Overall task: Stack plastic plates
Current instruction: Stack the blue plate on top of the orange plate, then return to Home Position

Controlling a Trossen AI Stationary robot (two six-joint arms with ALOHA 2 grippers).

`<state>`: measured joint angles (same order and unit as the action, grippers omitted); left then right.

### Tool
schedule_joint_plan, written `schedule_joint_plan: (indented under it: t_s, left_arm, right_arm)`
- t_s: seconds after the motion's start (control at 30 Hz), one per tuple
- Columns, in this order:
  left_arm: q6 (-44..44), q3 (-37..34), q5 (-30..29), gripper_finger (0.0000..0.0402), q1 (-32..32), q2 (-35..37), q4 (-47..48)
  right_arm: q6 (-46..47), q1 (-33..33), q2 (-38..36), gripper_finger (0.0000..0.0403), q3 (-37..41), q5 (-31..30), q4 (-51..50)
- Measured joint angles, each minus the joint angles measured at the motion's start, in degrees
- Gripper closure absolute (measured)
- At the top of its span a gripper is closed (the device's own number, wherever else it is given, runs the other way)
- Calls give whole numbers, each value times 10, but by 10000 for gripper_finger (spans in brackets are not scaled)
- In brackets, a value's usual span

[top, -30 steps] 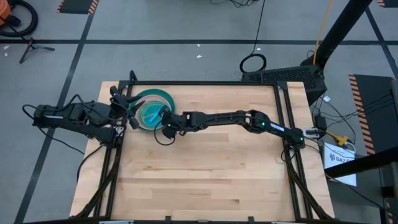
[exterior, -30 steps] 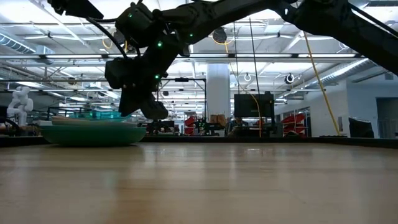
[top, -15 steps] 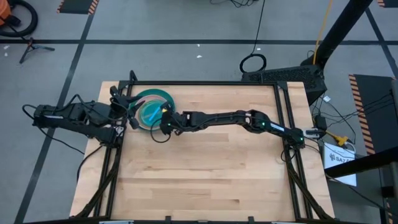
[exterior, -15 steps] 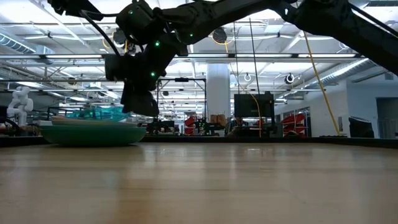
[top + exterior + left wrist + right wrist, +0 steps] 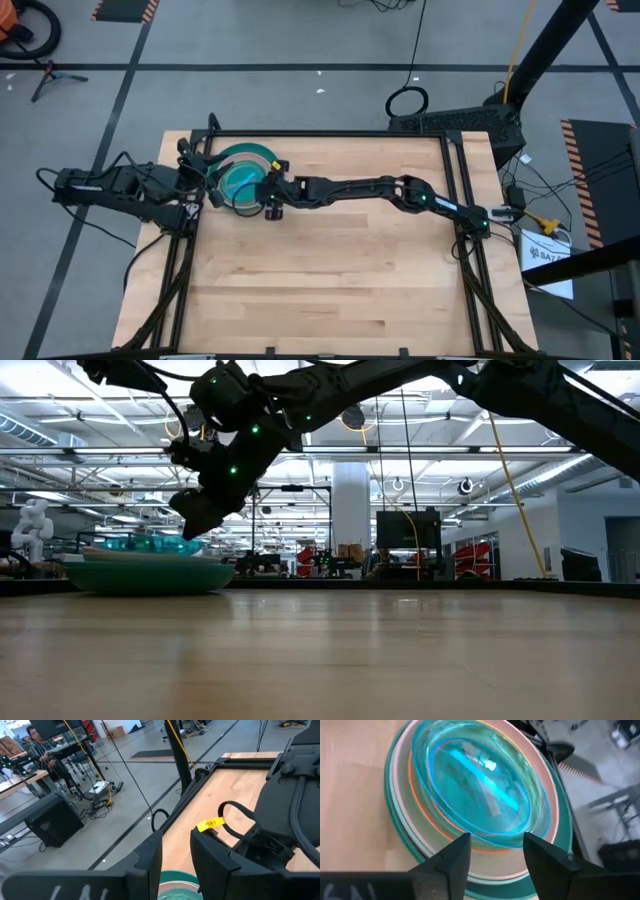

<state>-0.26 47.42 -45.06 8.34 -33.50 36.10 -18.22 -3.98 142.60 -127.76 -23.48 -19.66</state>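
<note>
One stack of plates [image 5: 240, 176] sits near the far left corner of the tabletop [image 5: 330, 280], wide opaque plates below and smaller translucent ones nested on top, the uppermost blue [image 5: 480, 790]. Left gripper [image 5: 200, 172], item one, waits at the left edge of the tabletop just beside the stack; its fingers [image 5: 150, 862] stand slightly apart with nothing between them. Right gripper [image 5: 492, 851], item two, reaches across from the right edge and hangs over the near rim of the stack, its fingers [image 5: 452, 857] spread, empty, and clear of the plates. Seen from table height, the right gripper [image 5: 195, 515] tilts down just above the blue top plate [image 5: 150, 544].
</note>
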Motion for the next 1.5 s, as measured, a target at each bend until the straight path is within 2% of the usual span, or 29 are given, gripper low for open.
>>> schedule_joint_plan:
  t_s: [0.23, 0.37, 0.6, 0.87, 0.97, 1.13, 1.3, 1.5]
  left_arm:
    - [0, 0, 0, 293, 0, 0, 0]
    - [2, 0, 0, 293, 0, 0, -3]
    - [8, 0, 0, 293, 3, 1, -4]
    - [32, -36, 0, 293, 21, 15, -48]
    - [26, -38, 0, 293, 22, 19, -58]
    - [-14, -38, 5, 293, 25, 19, -32]
    - [-13, -67, 8, 293, 33, 22, -53]
    - [27, -111, 44, 293, 33, 21, -122]
  right_arm:
    - [68, 1, 0, 220, 0, 4, -25]
    - [69, 1, 0, 219, 0, 1, -34]
    - [42, 4, -38, 220, 0, 117, -64]
    - [29, 2, -80, 220, 1, 131, -175]
    - [27, -1, -106, 220, 21, 131, -184]
    - [27, -5, -191, 220, 157, 130, -119]
    - [23, -10, -335, 220, 388, 131, 63]
    - [20, -26, -517, 220, 633, 131, 217]
